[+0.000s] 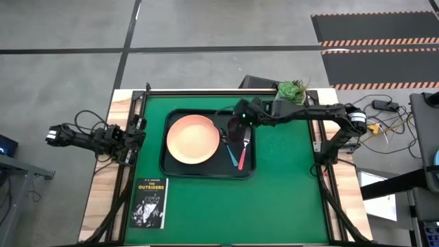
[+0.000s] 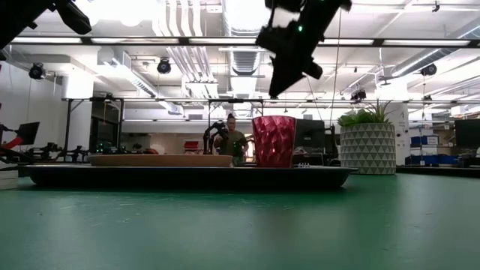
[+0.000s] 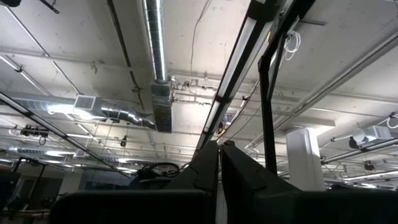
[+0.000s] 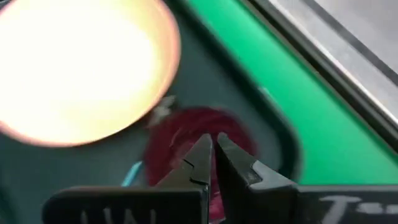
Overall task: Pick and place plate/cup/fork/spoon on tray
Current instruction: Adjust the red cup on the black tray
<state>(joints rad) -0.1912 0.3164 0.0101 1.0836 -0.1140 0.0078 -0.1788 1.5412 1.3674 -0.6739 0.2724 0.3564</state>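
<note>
Left pincer (image 1: 134, 137) pressed together, parked off the surface's left edge. One book (image 1: 149, 202) at the near-left corner, cover reading "THE OUTSIDERS". One tray (image 1: 180, 169) near the far edge holds one plate (image 1: 193, 139), one cup (image 1: 233, 127), one fork (image 1: 245, 147), one spoon (image 1: 233, 156). Right pincer (image 1: 236, 115) pressed together, empty, above the cup. One potted plant (image 1: 293, 90) at the far edge.

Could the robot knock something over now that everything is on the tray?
Maybe. The right gripper hangs empty and shut just above the cup, so a low swing could tip it. The fork and spoon lie right beside the cup on the tray, so a falling cup could scatter them or bump the plate. The left gripper waits by the table's edge.
</note>
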